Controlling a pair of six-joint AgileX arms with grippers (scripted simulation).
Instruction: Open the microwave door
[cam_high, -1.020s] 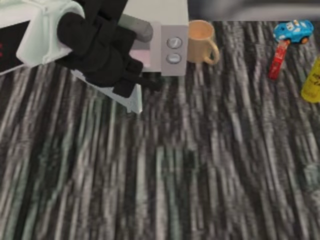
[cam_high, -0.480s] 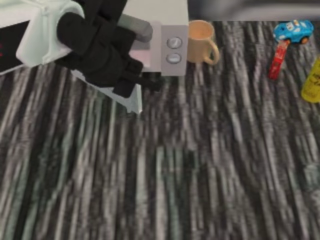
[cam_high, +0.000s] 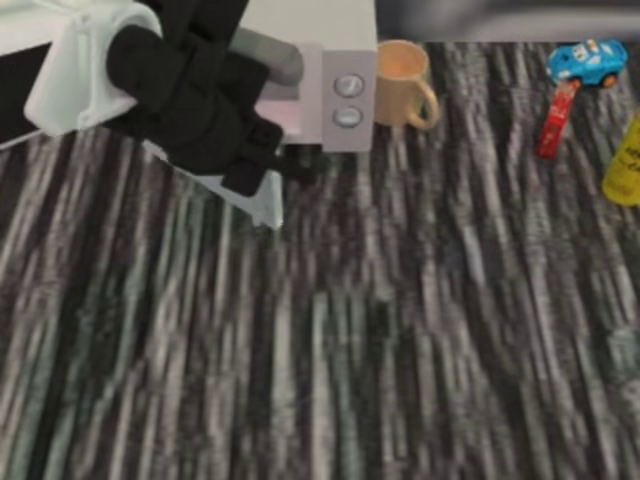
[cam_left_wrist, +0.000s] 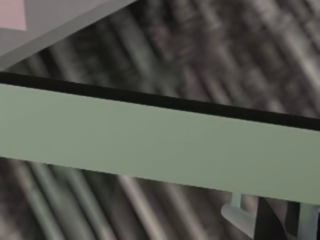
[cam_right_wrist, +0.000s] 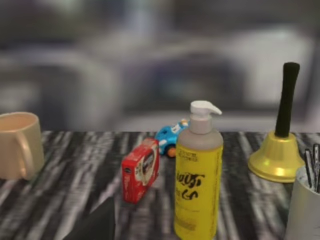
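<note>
Striped table (cam_high: 400, 350): left pincer (cam_high: 268, 172) at microwave door (cam_high: 262, 205), swung open.

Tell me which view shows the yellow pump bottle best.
The right wrist view: the bottle stands upright in full there, white pump and black lettering plain, beside the red box. The top view catches only a yellow sliver at the table's right edge. The left wrist view shows none of it.
</note>
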